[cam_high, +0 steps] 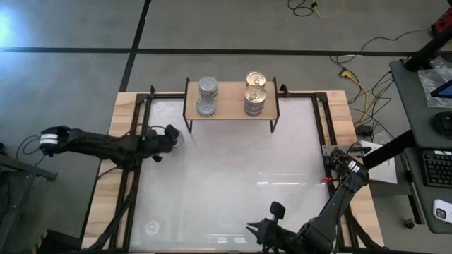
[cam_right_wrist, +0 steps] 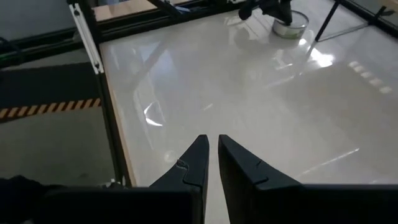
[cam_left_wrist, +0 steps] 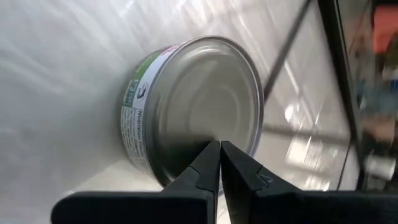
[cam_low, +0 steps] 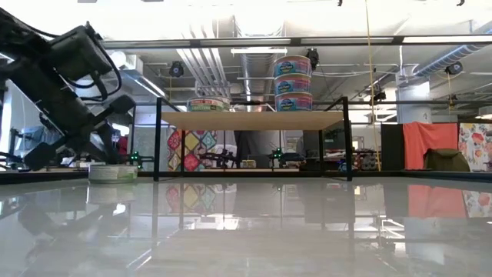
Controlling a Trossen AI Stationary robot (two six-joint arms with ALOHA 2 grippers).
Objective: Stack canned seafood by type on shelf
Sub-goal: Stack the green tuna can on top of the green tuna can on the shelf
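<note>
Glossy white tabletop point(cam_high: 233, 176) spreads under both arms; nearest, at its front edge, the right gripper point(cam_high: 260, 233) waits with fingers drawn together on nothing; farther in, by the left rail, the left gripper point(cam_high: 171, 135) hovers with jaws pinched shut and empty just beside a lone silver-topped tin point(cam_left_wrist: 193, 112) standing on the tabletop; at the far edge stands the shelf point(cam_high: 229, 106), carrying silver-topped tins point(cam_high: 207, 95) on its left and gold-topped tins point(cam_high: 255, 92) stacked on its right.
</note>
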